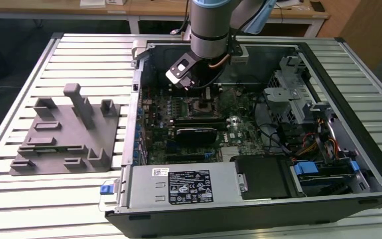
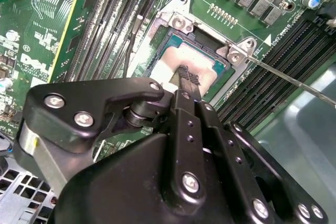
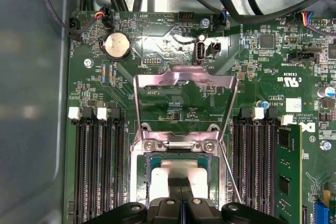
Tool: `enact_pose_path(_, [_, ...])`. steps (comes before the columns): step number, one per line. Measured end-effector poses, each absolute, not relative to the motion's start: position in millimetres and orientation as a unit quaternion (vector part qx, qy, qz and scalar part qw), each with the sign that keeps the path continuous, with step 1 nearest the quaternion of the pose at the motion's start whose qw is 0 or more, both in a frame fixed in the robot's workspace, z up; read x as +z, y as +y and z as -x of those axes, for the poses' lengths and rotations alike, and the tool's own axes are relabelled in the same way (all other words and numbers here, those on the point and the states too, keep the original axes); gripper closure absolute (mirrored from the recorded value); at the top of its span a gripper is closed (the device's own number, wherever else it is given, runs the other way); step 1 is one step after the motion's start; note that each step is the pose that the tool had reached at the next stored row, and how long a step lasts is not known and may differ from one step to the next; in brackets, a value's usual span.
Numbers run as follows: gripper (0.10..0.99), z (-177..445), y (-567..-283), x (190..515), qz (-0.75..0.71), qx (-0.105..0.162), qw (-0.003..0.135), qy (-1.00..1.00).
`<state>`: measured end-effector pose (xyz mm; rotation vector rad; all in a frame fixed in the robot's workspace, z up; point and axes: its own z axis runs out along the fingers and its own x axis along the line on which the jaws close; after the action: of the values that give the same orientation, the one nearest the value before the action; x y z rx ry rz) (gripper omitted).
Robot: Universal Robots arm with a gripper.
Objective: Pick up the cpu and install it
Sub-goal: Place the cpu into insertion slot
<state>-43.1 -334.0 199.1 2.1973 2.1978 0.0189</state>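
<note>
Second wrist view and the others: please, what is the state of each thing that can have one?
cpu: lying flat in the socket.
hand: shut, tips on or just above the cpu.
load plate: raised open.
computer case: lying on its side, cover off.

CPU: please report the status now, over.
Gripper shut, tips on or just over cpu. The cpu lies flat in socket. Load plate raised open.
</note>
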Motion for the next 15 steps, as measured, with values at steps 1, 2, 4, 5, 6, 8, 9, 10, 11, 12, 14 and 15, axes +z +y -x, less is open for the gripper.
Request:
enact_pose_path(1, [0.980,43.1,-334.0,198.8,-0.707,0.006,0.017,0.707])
enact_pose_path(2, [0.980,43.1,-334.1,198.5,-0.707,0.006,0.017,0.707])
enact_pose_path(4, [0.980,43.1,-334.1,198.4,-0.707,0.006,0.017,0.707])
enact_pose_path(5, [0.980,43.1,-334.0,198.3,-0.707,0.006,0.017,0.707])
enact_pose_path(6, [0.980,43.1,-334.0,198.3,-0.707,0.006,0.017,0.707])
enact_pose_path(8, [0.980,43.0,-333.8,199.2,-0.707,0.007,0.017,0.707])
enact_pose_path(9, [0.980,43.0,-333.8,200.7,-0.707,0.007,0.017,0.707])
enact_pose_path(10, [0.980,43.0,-333.9,202.5,-0.707,0.006,0.017,0.707])
enact_pose_path(11, [0.980,43.1,-334.0,204.4,-0.707,0.006,0.017,0.707])
enact_pose_path(12, [0.980,43.1,-334.0,206.5,-0.707,0.006,0.017,0.707])
enact_pose_path(14, [0.980,43.1,-334.0,211.9,-0.707,0.006,0.017,0.707])
enact_pose_path(15, [0.980,43.1,-334.0,215.1,-0.707,0.007,0.017,0.707])
